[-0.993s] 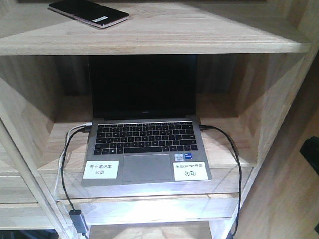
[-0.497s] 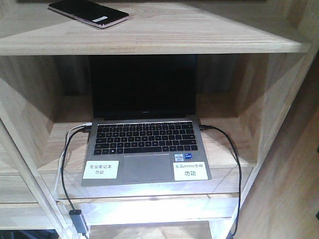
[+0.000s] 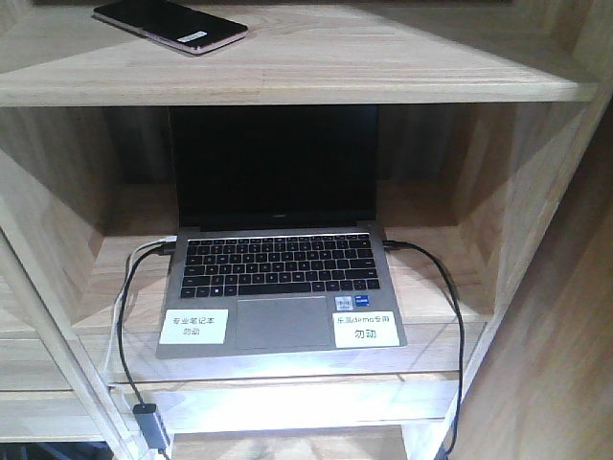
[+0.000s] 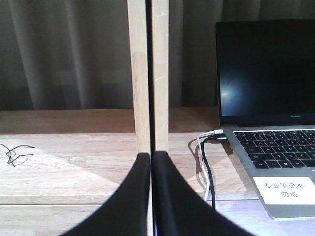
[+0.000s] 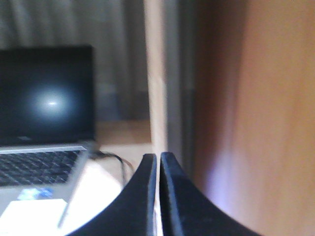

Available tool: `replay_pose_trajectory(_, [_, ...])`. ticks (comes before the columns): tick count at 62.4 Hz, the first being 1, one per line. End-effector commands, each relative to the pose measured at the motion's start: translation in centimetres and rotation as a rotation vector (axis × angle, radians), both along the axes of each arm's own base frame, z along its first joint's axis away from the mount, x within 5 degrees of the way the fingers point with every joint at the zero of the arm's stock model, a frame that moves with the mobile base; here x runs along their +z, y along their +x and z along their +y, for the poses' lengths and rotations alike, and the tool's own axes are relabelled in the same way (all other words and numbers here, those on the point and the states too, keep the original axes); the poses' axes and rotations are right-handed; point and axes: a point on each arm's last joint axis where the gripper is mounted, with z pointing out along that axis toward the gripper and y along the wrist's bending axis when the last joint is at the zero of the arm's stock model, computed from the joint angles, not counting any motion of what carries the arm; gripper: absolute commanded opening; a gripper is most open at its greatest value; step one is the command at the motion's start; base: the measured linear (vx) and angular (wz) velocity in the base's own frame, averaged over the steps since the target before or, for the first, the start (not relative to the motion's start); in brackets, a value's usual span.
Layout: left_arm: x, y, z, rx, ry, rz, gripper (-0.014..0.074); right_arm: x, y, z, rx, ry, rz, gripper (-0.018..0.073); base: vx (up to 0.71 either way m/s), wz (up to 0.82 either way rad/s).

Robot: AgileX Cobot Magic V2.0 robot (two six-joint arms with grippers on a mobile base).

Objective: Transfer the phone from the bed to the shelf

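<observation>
While the phone (image 3: 170, 25) lies flat on the top plank of the shelf (image 3: 316, 79) at the upper left of the front view, an open grey laptop (image 3: 278, 259) sits in the compartment below, cables plugged into both its sides. Each wrist view shows its gripper, left (image 4: 151, 162) and right (image 5: 158, 164), with black fingers pressed together, holding nothing.

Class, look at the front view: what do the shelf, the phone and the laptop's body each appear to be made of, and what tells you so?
Shelf: pale, matte wood; grain and joined strips show along its planks.
Phone: glossy black face, probably glass; the pinkish rim glints like metal, though it could be plastic.
Laptop: smooth matte grey body, likely metal or painted plastic; the keys are black.
</observation>
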Motion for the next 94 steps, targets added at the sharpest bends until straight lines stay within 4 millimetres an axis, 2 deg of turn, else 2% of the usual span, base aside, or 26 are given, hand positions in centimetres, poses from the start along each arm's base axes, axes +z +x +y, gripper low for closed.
replay_pose_trajectory(1, [1.5, -0.1, 0.0, -0.002, -0.011, -0.108, 0.0001, 0.5, -0.2, 0.0, -0.003, -0.006, -0.111, -0.0006, 0.0, 0.0])
replay_pose_trajectory(9, [1.5, -0.1, 0.0, -0.002, -0.011, -0.108, 0.0001, -0.6, -0.3, 0.0, -0.002, -0.014, -0.098, -0.0006, 0.0, 0.0])
replay_pose_trajectory(94, [1.5, -0.1, 0.0, -0.002, -0.011, -0.108, 0.0001, -0.5, -0.3, 0.0, -0.002, -0.012, -0.106, -0.0006, 0.0, 0.0])
